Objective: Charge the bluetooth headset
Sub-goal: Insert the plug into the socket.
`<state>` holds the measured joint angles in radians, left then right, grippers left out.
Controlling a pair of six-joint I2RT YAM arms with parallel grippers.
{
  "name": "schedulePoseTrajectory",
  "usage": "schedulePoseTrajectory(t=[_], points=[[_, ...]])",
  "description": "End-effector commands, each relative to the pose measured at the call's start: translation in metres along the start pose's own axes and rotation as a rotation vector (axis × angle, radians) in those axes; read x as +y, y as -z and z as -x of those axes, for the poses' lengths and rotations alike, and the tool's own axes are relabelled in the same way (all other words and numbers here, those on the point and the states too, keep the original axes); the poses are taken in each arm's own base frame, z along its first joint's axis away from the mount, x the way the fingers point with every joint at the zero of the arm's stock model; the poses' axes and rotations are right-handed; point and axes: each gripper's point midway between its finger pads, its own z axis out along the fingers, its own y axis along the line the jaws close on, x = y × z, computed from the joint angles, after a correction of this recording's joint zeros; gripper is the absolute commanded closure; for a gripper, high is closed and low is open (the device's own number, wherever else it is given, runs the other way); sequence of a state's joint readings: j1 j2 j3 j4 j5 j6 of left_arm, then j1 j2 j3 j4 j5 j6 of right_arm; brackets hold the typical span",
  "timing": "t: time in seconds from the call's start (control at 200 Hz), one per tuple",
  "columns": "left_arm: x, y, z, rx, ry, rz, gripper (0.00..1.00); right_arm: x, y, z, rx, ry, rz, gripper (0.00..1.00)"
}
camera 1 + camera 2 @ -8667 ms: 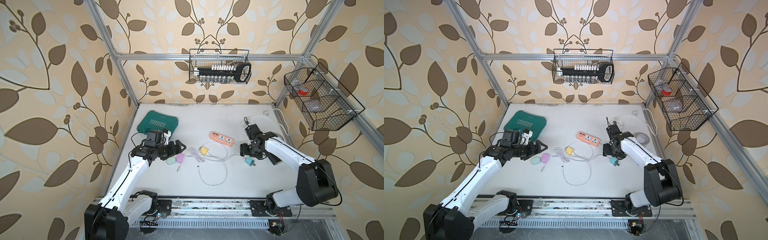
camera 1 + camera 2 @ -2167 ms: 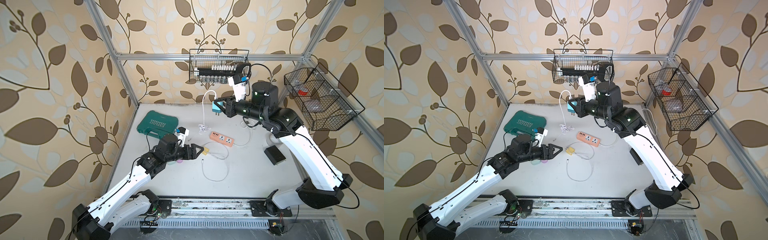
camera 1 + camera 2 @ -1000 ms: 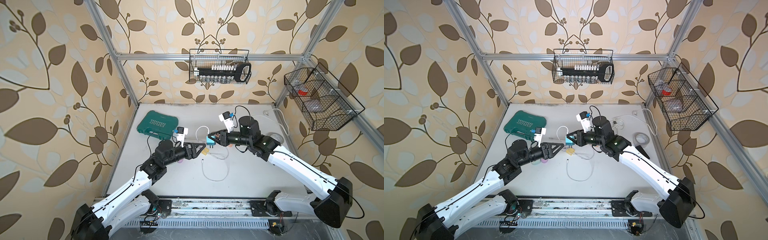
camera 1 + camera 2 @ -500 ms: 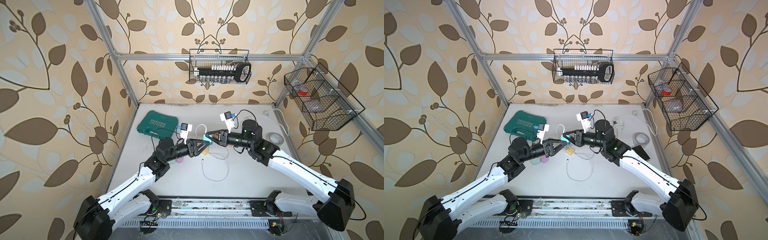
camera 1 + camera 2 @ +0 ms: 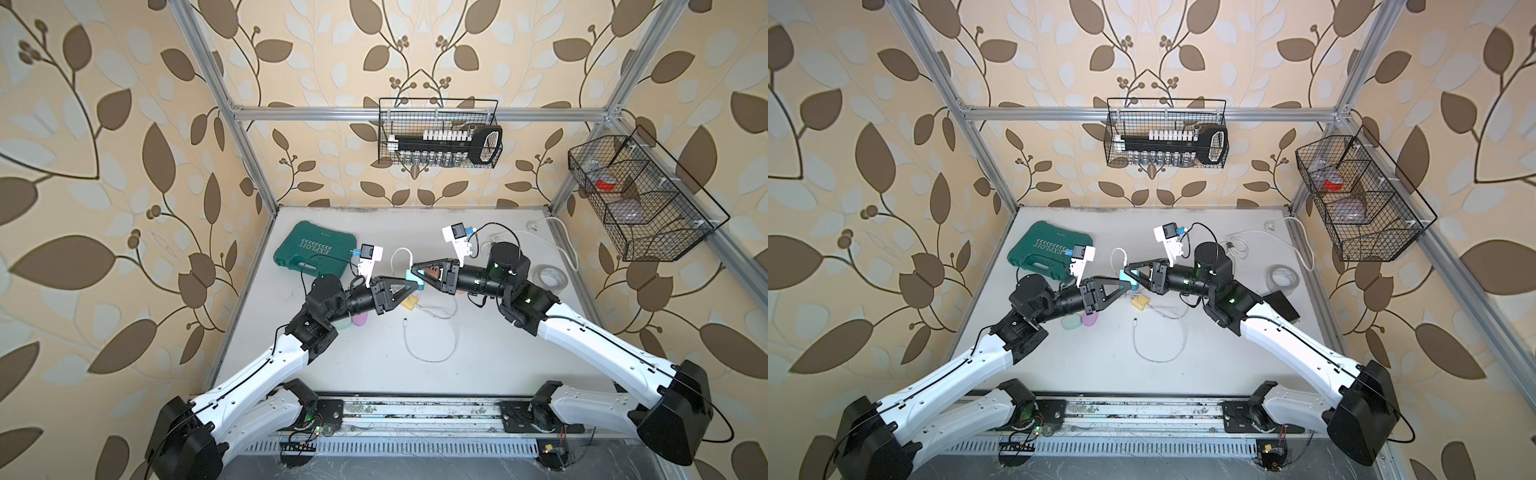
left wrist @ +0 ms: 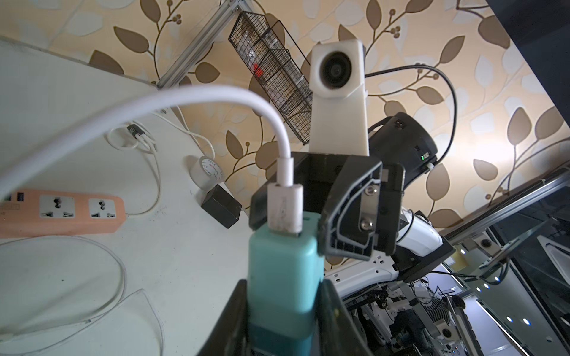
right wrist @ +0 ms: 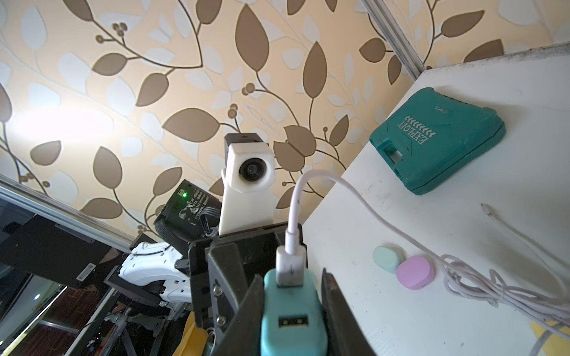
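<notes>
A teal USB charger (image 5: 415,280) hangs above the table's middle with a white cable (image 6: 282,160) plugged into its end. My left gripper (image 5: 409,289) and right gripper (image 5: 420,272) meet tip to tip on it. In the left wrist view the left gripper (image 6: 283,288) is shut on the charger's (image 6: 283,271) lower body. In the right wrist view the right gripper (image 7: 291,286) hugs the charger (image 7: 291,311), with barely any gap at one finger. Two oval headset cases, mint (image 7: 387,258) and pink (image 7: 415,272), lie on the table under the left arm.
An orange power strip (image 6: 61,212) lies behind the grippers, with a green tool case (image 5: 316,249) at the back left. A yellow plug (image 5: 409,305), a loose white cable loop (image 5: 432,353), a tape roll (image 5: 550,276) and a black box (image 5: 1281,305) lie around. Wire baskets (image 5: 438,133) (image 5: 640,199) hang on the walls.
The right arm carried the charger down to meet the left gripper above the table's middle. The left jaws, wide a second ago, have closed onto the charger.
</notes>
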<state>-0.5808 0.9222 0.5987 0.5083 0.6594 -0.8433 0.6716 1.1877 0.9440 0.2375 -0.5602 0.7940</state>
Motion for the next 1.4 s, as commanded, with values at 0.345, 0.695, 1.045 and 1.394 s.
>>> schedulePoseTrajectory(t=[0.345,0.695,1.045,1.394], points=[[-0.01,0.005,0.007,0.025,-0.104,-0.002,1.0,0.006,0.009,-0.007,0.073,0.08,-0.036,0.34],[0.002,0.012,-0.004,0.107,-0.164,0.111,1.0,-0.025,0.034,-0.005,0.218,0.056,-0.317,0.28],[0.0,0.016,-0.011,0.166,-0.198,0.126,1.0,-0.035,0.039,-0.028,0.393,0.004,-0.37,0.28],[0.01,0.018,-0.009,0.156,-0.238,0.189,1.0,-0.04,0.027,-0.034,0.428,-0.107,-0.513,0.26]])
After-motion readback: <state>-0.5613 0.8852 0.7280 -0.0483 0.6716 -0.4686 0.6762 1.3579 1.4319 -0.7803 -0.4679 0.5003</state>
